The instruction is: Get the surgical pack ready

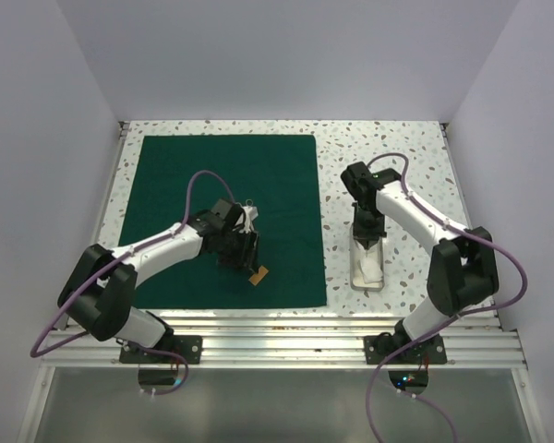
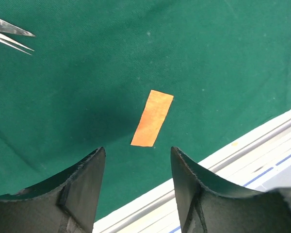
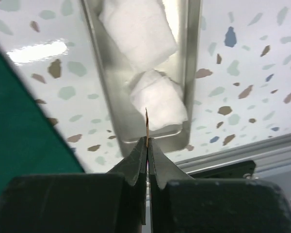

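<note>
1. Your left tool point(image 2: 136, 154) hangs released over the green drape point(image 2: 87, 87), with an orange strip point(image 2: 153, 118) lying just ahead of it.
2. Your right tool point(image 3: 147, 141) is clenched on a thin orange sliver point(image 3: 146, 124) above the silver tray point(image 3: 193, 73), which sits beside the drape.
3. Both arms reach forward, wrists tilted down.

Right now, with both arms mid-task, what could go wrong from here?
The orange strip lies loose on the drape near its front edge, below the open left gripper; a fold could flick it off. The right gripper pinches a thin strip over the tray's far half; it may slip out and miss the tray.
</note>
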